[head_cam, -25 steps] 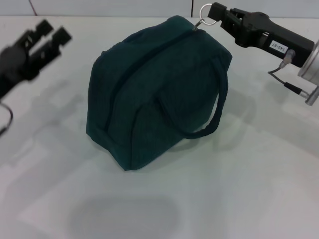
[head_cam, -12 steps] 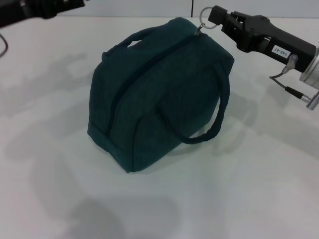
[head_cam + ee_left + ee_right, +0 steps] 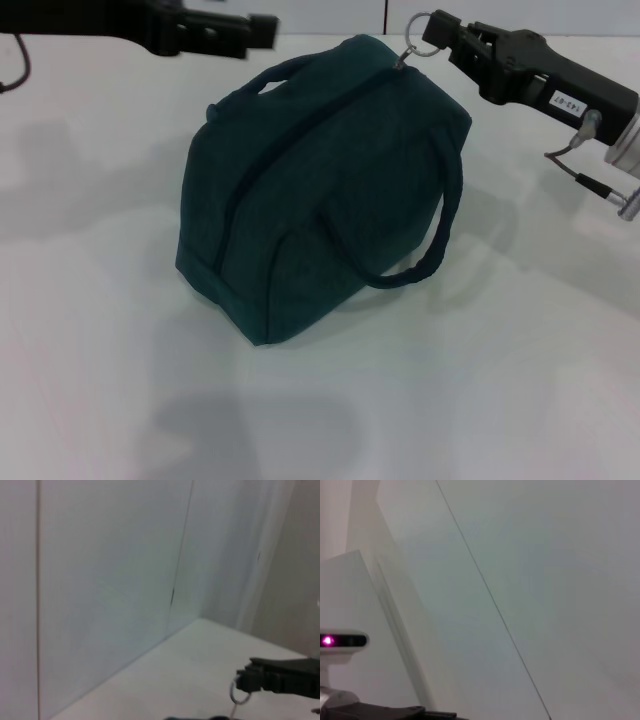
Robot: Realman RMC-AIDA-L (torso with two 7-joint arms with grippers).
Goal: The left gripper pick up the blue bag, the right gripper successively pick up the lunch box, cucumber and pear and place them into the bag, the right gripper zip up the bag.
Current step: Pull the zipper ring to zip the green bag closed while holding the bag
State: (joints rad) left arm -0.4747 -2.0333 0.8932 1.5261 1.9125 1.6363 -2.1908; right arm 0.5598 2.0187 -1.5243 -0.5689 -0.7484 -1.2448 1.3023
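Note:
The blue bag (image 3: 310,180) stands on the white table (image 3: 520,380) with its zipper drawn shut along the top. One loop handle (image 3: 445,225) hangs down its near side. At the bag's far top corner my right gripper (image 3: 445,32) is shut on the metal zipper ring (image 3: 424,28). The left wrist view shows the same right gripper (image 3: 246,680) and ring (image 3: 237,693). My left gripper (image 3: 262,27) reaches in over the table's far edge, just behind the bag's far handle (image 3: 270,72) and apart from it. The lunch box, cucumber and pear are out of view.
A white wall (image 3: 110,580) rises right behind the table's far edge. The right arm's cable (image 3: 575,175) hangs near its silver segment. The right wrist view shows the wall and a purple light (image 3: 328,640) on a white housing.
My left arm has risen from the table's left side and swung right along the far edge toward the bag. My right gripper has stayed on the zipper ring, barely shifting.

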